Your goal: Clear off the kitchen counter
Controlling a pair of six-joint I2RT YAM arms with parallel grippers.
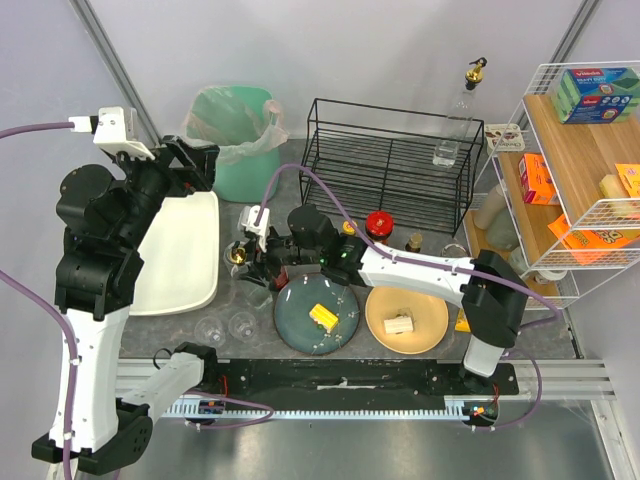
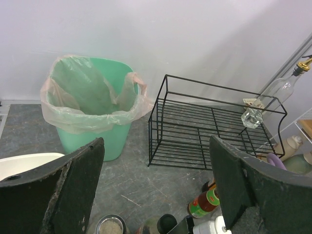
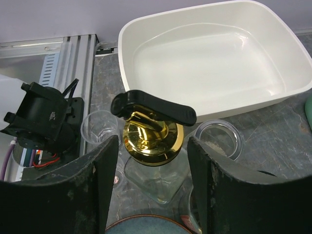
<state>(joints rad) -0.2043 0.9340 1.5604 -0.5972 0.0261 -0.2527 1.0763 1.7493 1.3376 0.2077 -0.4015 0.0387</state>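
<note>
Right wrist view: the right gripper [image 3: 152, 146] has its fingers [image 3: 97, 195] flanking the gold stopper of a glass bottle [image 3: 156, 184] at frame centre, too close to tell whether they pinch it. A white tub [image 3: 219, 53] across the top, a clear tumbler [image 3: 97, 127] at left and a small jar [image 3: 218, 139] at right crowd it on the grey kitchen counter [image 3: 273, 136]. Left wrist view shows the left gripper [image 2: 157, 144] spread wide and empty, a green bin [image 2: 92, 97] upper left, a black wire rack [image 2: 209, 122] centre right
</note>
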